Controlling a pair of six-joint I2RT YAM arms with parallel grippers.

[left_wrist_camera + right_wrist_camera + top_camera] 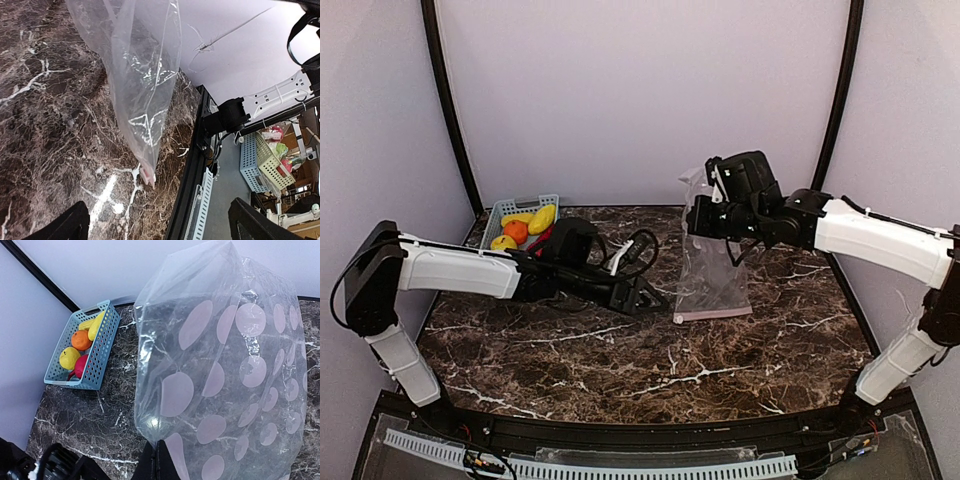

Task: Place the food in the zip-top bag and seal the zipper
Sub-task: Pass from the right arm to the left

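The zip-top bag (pixel 712 265) is clear with white oval dots and hangs from my right gripper (pixel 703 218), which is shut on its upper edge. The pink zipper (pixel 715 314) lies along the bottom edge, on the table. In the right wrist view the fingers (pixel 161 460) pinch the bag (pixel 225 365). My left gripper (pixel 650 298) is open and empty, low beside the bag's lower left corner. In the left wrist view the bag (pixel 145 75) hangs ahead with the white slider (pixel 147 174) at its tip. The food (pixel 525 230) lies in the basket.
The blue-grey slatted basket (pixel 498 212) stands at the back left against the wall, also in the right wrist view (pixel 102 347), holding yellow pieces, an orange ball and red pieces. The table's black right edge (pixel 192 165) runs well to the right of the bag.
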